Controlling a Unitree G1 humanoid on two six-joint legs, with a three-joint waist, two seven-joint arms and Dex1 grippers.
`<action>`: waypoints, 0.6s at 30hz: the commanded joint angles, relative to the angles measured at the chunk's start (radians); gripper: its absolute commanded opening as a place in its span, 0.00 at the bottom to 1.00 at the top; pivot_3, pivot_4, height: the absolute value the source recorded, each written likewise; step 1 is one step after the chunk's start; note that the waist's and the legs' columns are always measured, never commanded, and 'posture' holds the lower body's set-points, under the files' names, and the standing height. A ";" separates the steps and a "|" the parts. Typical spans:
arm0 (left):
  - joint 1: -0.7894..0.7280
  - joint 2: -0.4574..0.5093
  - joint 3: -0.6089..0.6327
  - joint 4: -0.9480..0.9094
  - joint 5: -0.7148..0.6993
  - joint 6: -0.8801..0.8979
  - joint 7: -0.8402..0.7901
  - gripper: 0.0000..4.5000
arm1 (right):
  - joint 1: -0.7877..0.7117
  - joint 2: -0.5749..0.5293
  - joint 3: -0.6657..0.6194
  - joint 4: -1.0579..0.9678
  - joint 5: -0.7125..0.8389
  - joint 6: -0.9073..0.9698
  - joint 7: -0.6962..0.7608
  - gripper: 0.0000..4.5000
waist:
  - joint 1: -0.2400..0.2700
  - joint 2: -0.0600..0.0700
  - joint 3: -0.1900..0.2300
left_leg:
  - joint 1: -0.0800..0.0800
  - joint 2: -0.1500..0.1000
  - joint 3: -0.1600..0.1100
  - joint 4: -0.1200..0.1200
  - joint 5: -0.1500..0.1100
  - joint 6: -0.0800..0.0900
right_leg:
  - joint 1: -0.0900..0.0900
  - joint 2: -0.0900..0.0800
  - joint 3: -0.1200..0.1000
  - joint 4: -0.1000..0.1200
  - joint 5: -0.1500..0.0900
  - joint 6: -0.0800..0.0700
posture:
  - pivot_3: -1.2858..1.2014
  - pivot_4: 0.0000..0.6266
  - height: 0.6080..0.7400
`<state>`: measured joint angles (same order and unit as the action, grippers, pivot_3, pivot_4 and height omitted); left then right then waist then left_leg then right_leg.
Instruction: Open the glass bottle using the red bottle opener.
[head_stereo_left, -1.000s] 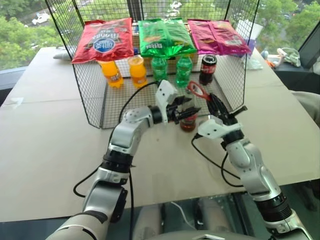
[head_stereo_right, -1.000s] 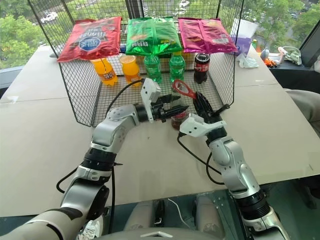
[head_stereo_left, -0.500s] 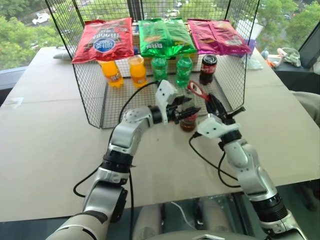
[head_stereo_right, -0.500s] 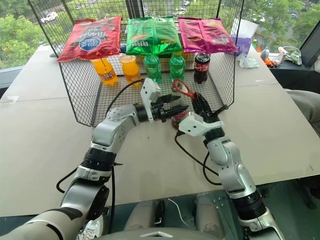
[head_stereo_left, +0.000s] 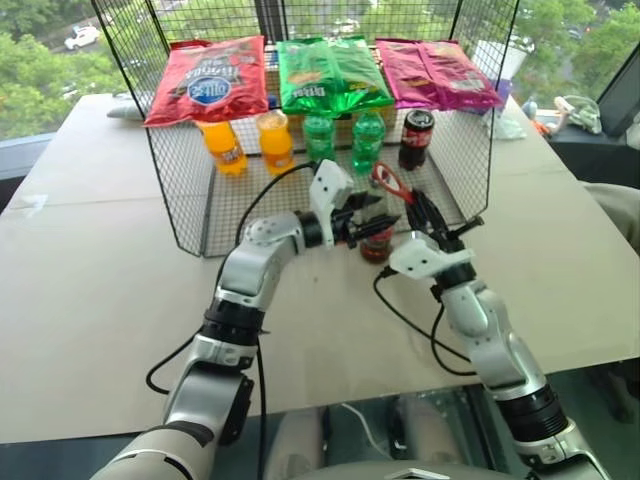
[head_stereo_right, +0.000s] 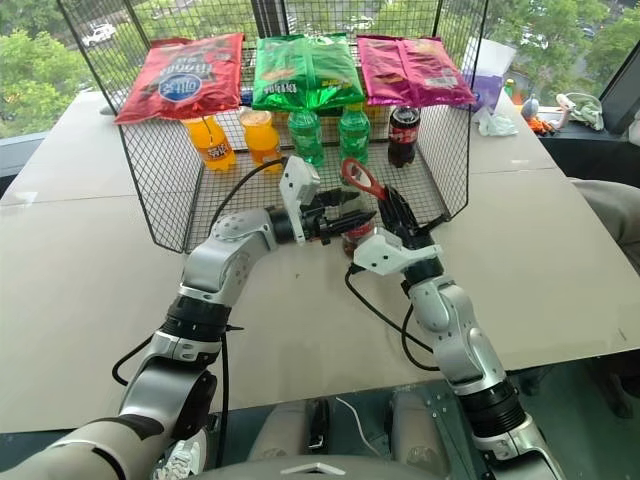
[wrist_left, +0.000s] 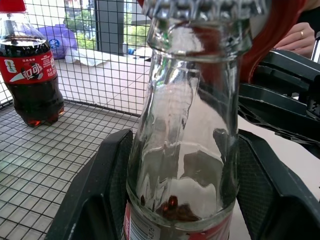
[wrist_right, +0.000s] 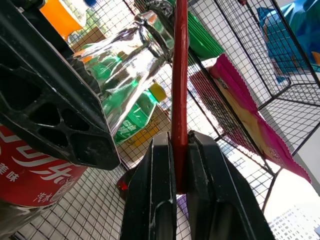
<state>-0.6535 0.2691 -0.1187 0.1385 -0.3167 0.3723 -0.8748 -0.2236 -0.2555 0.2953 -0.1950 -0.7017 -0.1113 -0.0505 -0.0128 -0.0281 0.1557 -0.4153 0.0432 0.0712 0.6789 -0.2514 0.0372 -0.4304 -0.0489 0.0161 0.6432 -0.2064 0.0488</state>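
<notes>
Head stereo pair looks down over table (head_stereo_left: 90, 270); wrist cameras close on glass bottle (wrist_left: 185, 135).

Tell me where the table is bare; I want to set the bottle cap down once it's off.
Bare tabletop lies left of the wire cage, and more sits right of it, toward the table's near edge. It is crowded inside the cage and at its mouth, around the glass bottle.

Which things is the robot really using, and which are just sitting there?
Using:
- glass bottle, gripped by the left gripper
- red bottle opener, pinched in the right gripper, at the cap

Just sitting:
- orange drinks
- green bottles
- plastic cola bottle
- snack bags
</notes>
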 joint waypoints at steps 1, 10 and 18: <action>-0.020 -0.006 0.002 -0.024 -0.008 -0.024 -0.007 0.51 | 0.015 -0.060 0.019 0.020 -0.035 -0.022 0.045 0.00 | 0.000 0.000 0.000 | 0.000 0.000 0.000 0.000 0.000 0.000 | 0.000 0.000 0.000 0.000 0.000 0.000 | 0.52 0.24 1.00; -0.019 -0.001 0.002 -0.006 0.003 -0.041 -0.019 0.51 | -0.018 -0.380 -0.105 -0.052 0.059 -0.111 0.263 0.00 | 0.001 0.000 -0.001 | 0.000 0.000 0.000 0.000 0.000 0.000 | 0.000 0.000 0.000 0.000 0.000 0.000 | 0.52 0.24 1.00; -0.021 -0.006 0.006 0.014 0.000 -0.062 -0.028 0.51 | -0.115 -0.520 -0.233 -0.097 0.307 -0.094 0.466 0.00 | -0.002 0.002 0.001 | 0.001 0.000 0.000 0.000 0.000 0.000 | 0.001 0.001 0.001 0.000 0.000 0.000 | 0.52 0.24 1.00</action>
<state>-0.6591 0.2684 -0.1250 0.1625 -0.3060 0.3333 -0.8988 -0.3120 -0.8078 0.0986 -0.2400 -0.4577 -0.2428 0.4100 -0.0149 -0.0264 0.1566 -0.4146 0.0436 0.0710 0.6792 -0.2514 0.0374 -0.4296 -0.0479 0.0166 0.6429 -0.2059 0.0496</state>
